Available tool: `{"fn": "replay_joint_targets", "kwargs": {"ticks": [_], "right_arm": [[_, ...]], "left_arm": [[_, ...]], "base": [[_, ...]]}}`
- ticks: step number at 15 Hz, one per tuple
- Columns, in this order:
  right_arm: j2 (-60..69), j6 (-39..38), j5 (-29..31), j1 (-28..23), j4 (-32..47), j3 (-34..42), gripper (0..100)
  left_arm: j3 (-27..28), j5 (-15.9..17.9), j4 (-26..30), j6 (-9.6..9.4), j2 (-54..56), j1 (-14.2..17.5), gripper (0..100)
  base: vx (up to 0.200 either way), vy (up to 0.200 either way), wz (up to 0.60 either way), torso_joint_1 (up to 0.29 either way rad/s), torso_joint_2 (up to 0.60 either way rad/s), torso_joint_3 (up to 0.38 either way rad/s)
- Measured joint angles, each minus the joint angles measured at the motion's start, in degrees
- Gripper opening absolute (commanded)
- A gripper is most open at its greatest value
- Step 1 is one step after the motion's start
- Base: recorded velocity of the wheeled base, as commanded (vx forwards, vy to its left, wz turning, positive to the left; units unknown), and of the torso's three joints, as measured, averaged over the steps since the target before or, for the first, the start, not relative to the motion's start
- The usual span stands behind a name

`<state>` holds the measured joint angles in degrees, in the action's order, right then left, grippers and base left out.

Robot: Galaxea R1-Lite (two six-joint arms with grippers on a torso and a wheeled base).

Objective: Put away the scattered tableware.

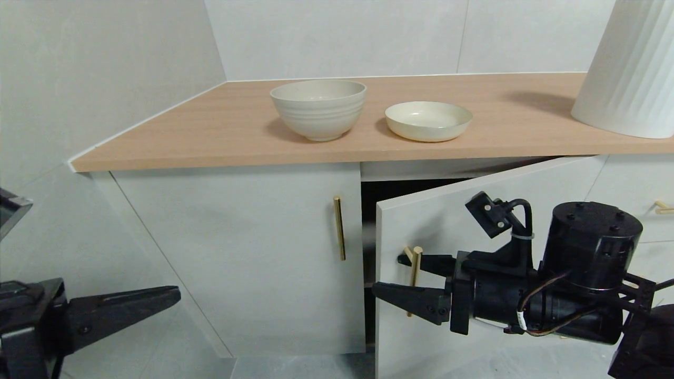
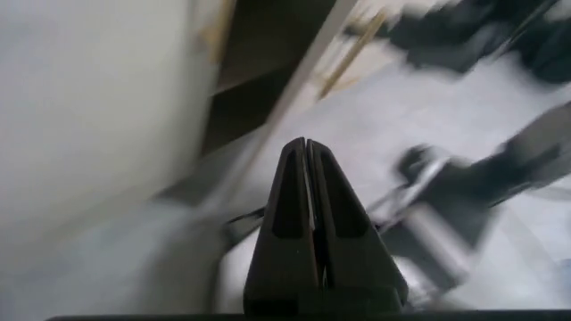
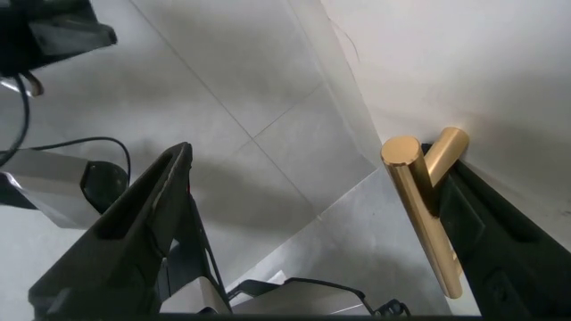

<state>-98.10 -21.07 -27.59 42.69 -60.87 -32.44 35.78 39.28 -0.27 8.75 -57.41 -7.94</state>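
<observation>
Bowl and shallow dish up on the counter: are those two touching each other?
Apart. The head view shows a strip of bare counter between the ribbed bowl and the shallow dish.

Above the right gripper (image 1: 390, 275) runs a wooden countertop (image 1: 221, 131). High over the gripper's wrist, at the counter's far end, stands a tall white ribbed vessel (image 1: 626, 73). A cabinet door (image 1: 437, 216) swung ajar stands right behind the gripper, its brass bar handle (image 1: 415, 263) between the two fingers. Just beyond the fingertips is a closed door (image 1: 237, 252) with a matching upright handle (image 1: 339, 227). Another brass pull (image 1: 663, 207) shows above the wrist. Pale wall tiles (image 1: 342, 37) rise behind the counter, and grey floor (image 1: 295, 368) lies below the gripper.
</observation>
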Motion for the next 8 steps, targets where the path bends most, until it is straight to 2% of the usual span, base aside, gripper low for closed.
{"fn": "replay_joint_targets", "kwargs": {"ticks": [1,2,3,6,8], "right_arm": [[-0.02,0.0,-0.02,0.0,0.02,0.0,100],[-0.02,-0.01,-0.02,0.0,0.05,0.0,100],[-0.02,-0.01,-0.02,0.0,0.05,0.0,100],[0.0,-0.01,-0.05,0.0,0.11,0.0,100],[0.02,-0.06,-0.07,0.0,0.11,0.02,100]], "left_arm": [[0.05,0.0,-3.06,4.74,-0.91,-1.93,0],[0.02,-0.01,-6.27,8.7,-1.8,-3.96,0],[-0.2,-0.11,-7.94,10.51,-2.73,-5.49,0],[-0.34,-1.05,-11.5,11.65,-6.92,-7.55,0],[-0.34,-1.49,-16.7,11.74,-11.09,-9.07,0]], "base": [[0.0,0.0,0.0,0.0,0.0,0.0],[0.0,0.0,0.0,0.0,0.0,0.0],[0.0,0.0,0.0,0.0,0.0,0.0],[0.0,0.0,0.0,0.0,0.0,0.0],[0.0,0.0,0.0,0.0,0.0,0.0]]}}
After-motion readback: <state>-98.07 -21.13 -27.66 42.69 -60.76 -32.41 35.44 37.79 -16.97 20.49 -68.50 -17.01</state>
